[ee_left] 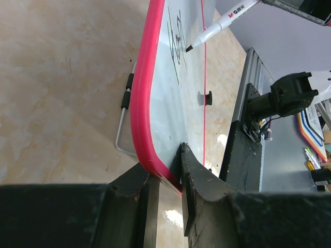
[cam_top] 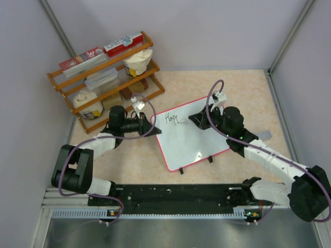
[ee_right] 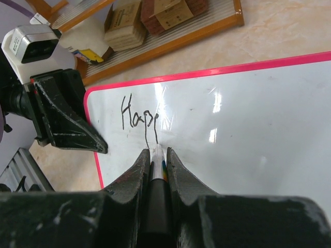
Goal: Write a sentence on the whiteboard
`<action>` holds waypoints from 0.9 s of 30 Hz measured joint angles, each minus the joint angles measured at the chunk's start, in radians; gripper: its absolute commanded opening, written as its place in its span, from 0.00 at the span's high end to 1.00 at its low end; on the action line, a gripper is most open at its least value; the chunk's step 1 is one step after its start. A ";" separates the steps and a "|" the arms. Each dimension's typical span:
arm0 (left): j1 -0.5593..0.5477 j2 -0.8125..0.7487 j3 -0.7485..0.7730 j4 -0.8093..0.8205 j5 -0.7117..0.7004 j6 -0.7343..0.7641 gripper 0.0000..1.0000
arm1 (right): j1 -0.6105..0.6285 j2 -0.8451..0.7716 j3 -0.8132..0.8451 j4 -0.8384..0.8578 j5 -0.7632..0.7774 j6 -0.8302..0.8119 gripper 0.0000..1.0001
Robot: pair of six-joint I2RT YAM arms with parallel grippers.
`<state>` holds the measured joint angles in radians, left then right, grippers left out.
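Observation:
The whiteboard (cam_top: pixel 192 138) lies tilted on the table, white with a red rim. The sentence (cam_top: pixel 171 118) reads "Hap" in black near the board's top left corner, with the next letter's first stroke trailing down. My left gripper (cam_top: pixel 150 124) is shut on the board's left rim (ee_left: pixel 140 129), one finger above the board and one below. My right gripper (cam_top: pixel 200 120) is shut on a white marker (ee_right: pixel 158 161), whose tip touches the board just below the last letter (ee_right: pixel 138 118). In the left wrist view the marker (ee_left: pixel 222 23) meets the writing (ee_left: pixel 177 41).
A wooden rack (cam_top: pixel 103 72) with boxes and jars stands at the back left, close behind the left arm. A black rail (cam_top: pixel 176 195) runs along the near edge. The board's wire stand (ee_left: pixel 124 124) sticks out below its rim. Grey walls enclose the table.

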<state>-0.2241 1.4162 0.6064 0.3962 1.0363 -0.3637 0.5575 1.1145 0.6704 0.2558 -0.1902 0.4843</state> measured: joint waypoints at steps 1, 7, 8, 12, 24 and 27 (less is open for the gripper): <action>0.000 0.000 0.000 0.000 0.000 0.000 1.00 | 0.000 -0.003 -0.003 -0.001 -0.002 -0.002 1.00; 0.000 0.000 0.000 0.000 0.000 0.001 1.00 | 0.000 -0.011 -0.005 -0.015 -0.011 -0.012 1.00; 0.000 0.000 0.000 0.000 0.000 0.000 1.00 | 0.000 -0.012 -0.005 -0.017 -0.013 -0.013 1.00; 0.000 0.000 0.000 0.000 0.001 0.001 1.00 | 0.000 -0.017 -0.005 -0.019 -0.017 -0.013 1.00; -0.001 0.000 0.002 0.000 0.003 0.004 1.00 | -0.002 -0.032 0.029 0.014 0.001 -0.008 1.00; -0.001 0.000 0.002 -0.001 0.003 0.004 1.00 | -0.002 -0.001 0.058 0.026 0.012 -0.005 1.00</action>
<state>-0.2253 1.4158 0.6079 0.3954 1.0393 -0.3595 0.5552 1.1133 0.7288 0.2813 -0.1780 0.4797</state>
